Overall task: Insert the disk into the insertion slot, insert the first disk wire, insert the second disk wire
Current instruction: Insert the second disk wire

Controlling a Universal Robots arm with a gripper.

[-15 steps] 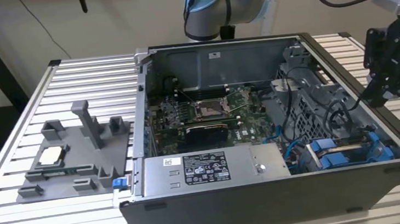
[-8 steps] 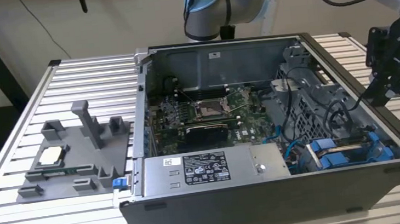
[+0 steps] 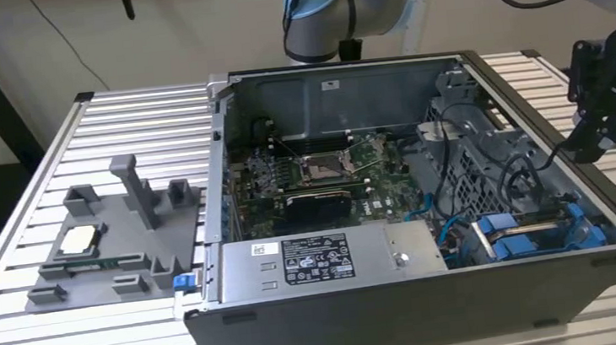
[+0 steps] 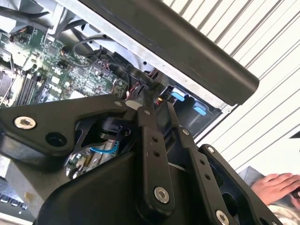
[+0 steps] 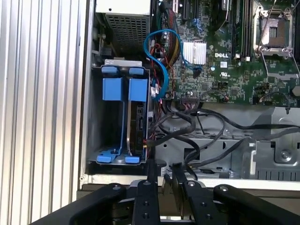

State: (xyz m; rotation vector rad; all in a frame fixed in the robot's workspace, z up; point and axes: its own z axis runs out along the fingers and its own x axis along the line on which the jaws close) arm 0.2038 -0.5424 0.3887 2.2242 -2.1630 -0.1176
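A ribbed aluminium tabletop (image 3: 59, 162) carries an open dark-grey computer case (image 3: 412, 315) lying on its side, so that its inside faces up and can be reached from above. Towards the exterior view's left sits a grey plastic fixture tray (image 3: 100, 243). Inside the case lie the green motherboard (image 3: 320, 171) and a grey labelled power-supply box (image 3: 316, 261).

The black pincer (image 3: 586, 148) hangs above the case's wall at the exterior view's right, over the corner with the drive bay. In both wrist views its jaws stand drawn almost together, and I see nothing held between them.

In the first wrist view the pincer (image 5: 164, 168) points towards the insertion slot (image 5: 108, 129), a narrow dark-grey metal bay with blue plastic at its ends. The disk (image 5: 139, 119) stands edgewise in that bay within its bright blue carrier frame (image 5: 137, 89), so it looks seated. Its exposed edge faces the loose wiring, which suits plugging in. A blue looped cable (image 5: 159, 51) and a bundle of black cables (image 5: 197, 122) lie just beside the bay, and I cannot tell whether any is plugged into the disk.

In the second wrist view a person's hand (image 4: 276, 185) shows beyond the tabletop's edge, well apart from the pincer.
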